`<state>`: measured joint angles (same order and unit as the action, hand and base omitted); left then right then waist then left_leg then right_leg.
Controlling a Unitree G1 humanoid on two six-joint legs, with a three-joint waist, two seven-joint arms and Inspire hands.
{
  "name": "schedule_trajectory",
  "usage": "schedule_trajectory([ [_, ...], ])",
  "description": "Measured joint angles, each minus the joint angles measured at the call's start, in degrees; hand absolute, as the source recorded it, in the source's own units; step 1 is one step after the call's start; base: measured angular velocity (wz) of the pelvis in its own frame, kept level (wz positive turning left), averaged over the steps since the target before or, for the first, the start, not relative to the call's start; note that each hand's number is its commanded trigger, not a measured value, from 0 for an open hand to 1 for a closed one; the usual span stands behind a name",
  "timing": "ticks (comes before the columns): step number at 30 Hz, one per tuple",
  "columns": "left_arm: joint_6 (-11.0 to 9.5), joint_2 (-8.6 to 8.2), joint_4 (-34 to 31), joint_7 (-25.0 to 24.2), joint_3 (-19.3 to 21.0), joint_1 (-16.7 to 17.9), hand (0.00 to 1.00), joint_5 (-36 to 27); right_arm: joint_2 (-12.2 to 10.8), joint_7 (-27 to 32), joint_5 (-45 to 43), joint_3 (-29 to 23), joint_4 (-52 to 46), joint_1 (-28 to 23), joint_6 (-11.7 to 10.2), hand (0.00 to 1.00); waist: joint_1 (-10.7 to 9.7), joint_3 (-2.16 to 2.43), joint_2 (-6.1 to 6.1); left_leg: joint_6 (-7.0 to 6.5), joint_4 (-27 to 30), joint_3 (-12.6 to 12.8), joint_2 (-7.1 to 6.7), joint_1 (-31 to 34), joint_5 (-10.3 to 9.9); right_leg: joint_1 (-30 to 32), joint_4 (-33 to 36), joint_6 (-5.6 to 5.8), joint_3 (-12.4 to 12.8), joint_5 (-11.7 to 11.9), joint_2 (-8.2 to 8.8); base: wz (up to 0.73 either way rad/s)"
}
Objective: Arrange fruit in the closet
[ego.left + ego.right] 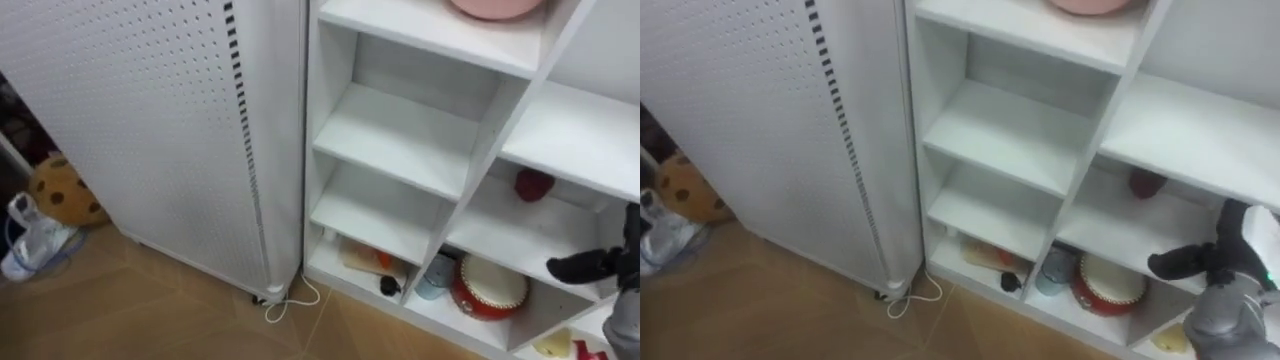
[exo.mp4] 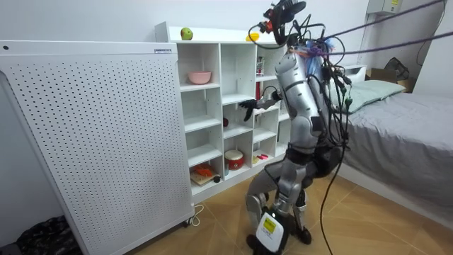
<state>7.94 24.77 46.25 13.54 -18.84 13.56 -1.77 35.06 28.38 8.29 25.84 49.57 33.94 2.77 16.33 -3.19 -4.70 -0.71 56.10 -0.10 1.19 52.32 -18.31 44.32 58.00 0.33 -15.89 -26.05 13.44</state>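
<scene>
A white closet of open shelves [image 1: 400,135] [image 2: 212,113] stands in front of me. A dark red fruit [image 1: 533,184] [image 1: 1145,183] lies on a middle shelf at the right. My right hand [image 1: 590,266] [image 1: 1185,262] reaches in from the right, just below and in front of that fruit. Its dark fingers stretch out to the left and hold nothing. In the room view I stand bent at the knees before the closet, with that hand [image 2: 248,105] at the middle shelves. On top of the closet lie a green apple [image 2: 186,33] and a yellow fruit [image 2: 253,36].
A pink bowl [image 2: 199,76] [image 1: 495,8] sits on an upper shelf. A red round drum [image 1: 490,288] and a board with small items [image 1: 362,258] fill the bottom compartments. A tall white perforated panel [image 1: 150,130] stands at the left, a bed [image 2: 403,134] behind me.
</scene>
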Motion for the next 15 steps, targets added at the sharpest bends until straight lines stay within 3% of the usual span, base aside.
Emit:
schedule_trajectory([
  [2,0.1,-0.69,0.7,-0.4,0.0,-0.1,0.0,0.0,-0.7,-2.8,-5.1,0.0,-4.5,-7.2,-1.0,0.0,-0.2,0.39,0.71,0.03,-3.0,0.2,0.38,-4.2,0.2,-4.1,-3.6,0.39,-0.1,0.8,-0.97,-0.07],
  [5,-1.0,-1.84,1.6,-0.6,0.1,-0.1,0.0,0.0,-3.6,-7.5,-12.6,0.0,-9.2,-18.9,-1.5,0.0,-0.5,1.15,1.3,0.4,-8.6,0.6,0.67,-10.1,1.1,-10.1,-9.8,0.62,-0.2,2.5,-2.29,-0.12],
  [8,-3.6,-4.33,6.7,-0.7,0.1,-0.8,0.0,0.2,-9.2,-13.4,-19.2,0.1,-9.5,-30.3,-1.4,0.0,-2.0,1.76,2.08,0.8,-15.6,1.6,1.05,-17.3,2.4,-17.1,-17.6,0.94,-0.1,4.6,-3.85,-0.12],
  [12,-4.2,-5.99,6.9,-1.0,0.1,0.1,0.0,1.3,-13.2,-16.6,-20.4,0.0,-7.5,-37.9,-1.8,0.0,-5.2,2.11,2.52,1.22,-23.3,1.8,1.22,-23.9,4.4,-24.0,-26.7,1.16,-0.8,7.6,-5.45,0.0],
  [15,-4.8,-7.05,6.7,-1.3,0.5,1.0,0.0,5.2,-13.9,-16.8,-20.6,-0.3,-6.6,-43.5,-2.2,0.0,-6.9,2.36,2.7,1.2,-28.4,2.2,0.95,-30.2,5.1,-30.9,-33.0,1.81,-1.4,9.1,-6.08,0.03],
])
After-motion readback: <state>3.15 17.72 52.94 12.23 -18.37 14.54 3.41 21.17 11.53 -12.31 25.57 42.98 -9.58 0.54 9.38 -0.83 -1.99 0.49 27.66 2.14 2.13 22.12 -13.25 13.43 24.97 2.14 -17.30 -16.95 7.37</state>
